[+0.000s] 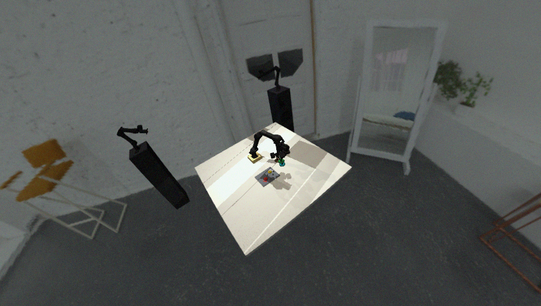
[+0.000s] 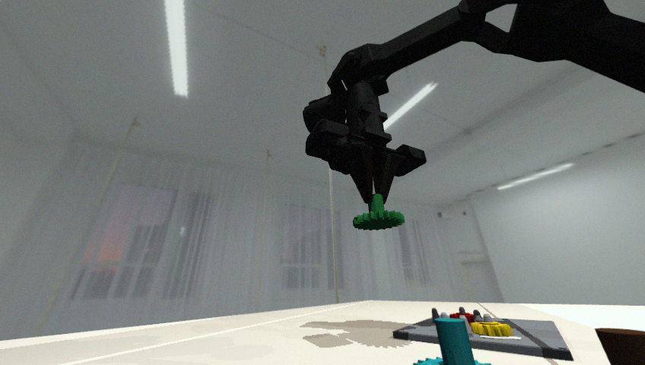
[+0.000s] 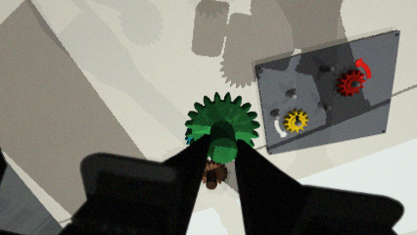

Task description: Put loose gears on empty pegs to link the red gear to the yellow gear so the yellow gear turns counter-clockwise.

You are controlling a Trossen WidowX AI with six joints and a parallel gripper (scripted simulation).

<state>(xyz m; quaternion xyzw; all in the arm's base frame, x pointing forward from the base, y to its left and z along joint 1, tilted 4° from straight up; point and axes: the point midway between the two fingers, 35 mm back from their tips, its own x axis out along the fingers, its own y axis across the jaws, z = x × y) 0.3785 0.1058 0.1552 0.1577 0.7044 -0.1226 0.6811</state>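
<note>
My gripper is shut on the stem of the green gear and holds it level, high above the table, beside the board. The grey board carries the red gear and the yellow gear, each on a peg. Several empty pegs stand between and around them, such as one peg near the yellow gear. The cyan gear stands on the table, mostly hidden under the green gear in the wrist view. The brown gear stands near it.
The red arrow lies beside the red gear and the white arrow beside the yellow gear. The arm's yellow base is on the table. Two other arms stand on black pillars beyond the table.
</note>
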